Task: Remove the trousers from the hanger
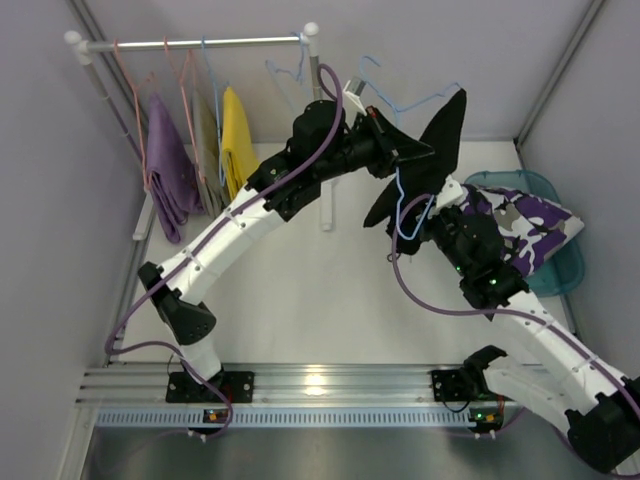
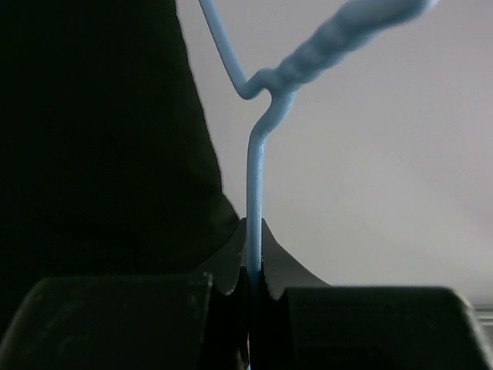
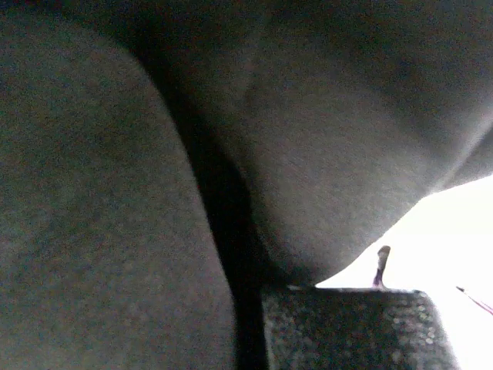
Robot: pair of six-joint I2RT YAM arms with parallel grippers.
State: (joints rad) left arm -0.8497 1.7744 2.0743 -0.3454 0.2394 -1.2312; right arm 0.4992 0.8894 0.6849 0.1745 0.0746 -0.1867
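Note:
The black trousers [image 1: 445, 135] hang in mid-air on a blue wire hanger [image 1: 404, 214] right of the rack. My left gripper [image 1: 392, 140] is shut on the hanger's wire [image 2: 254, 193], with the black cloth [image 2: 92, 139] just behind my fingers [image 2: 254, 266]. My right gripper [image 1: 432, 208] is at the trousers' lower part. In the right wrist view dark cloth [image 3: 347, 139] fills the frame and is pinched at my jaws [image 3: 246, 301]. The camouflage trousers [image 1: 530, 222] lie in the teal basket [image 1: 560, 268].
A clothes rack [image 1: 200, 43] stands at the back left with a lilac garment [image 1: 168, 175], a grey one [image 1: 207, 150] and a yellow one [image 1: 238, 145] on hangers. An empty blue hanger [image 1: 290, 70] hangs at the rail's right end. Walls close in on both sides.

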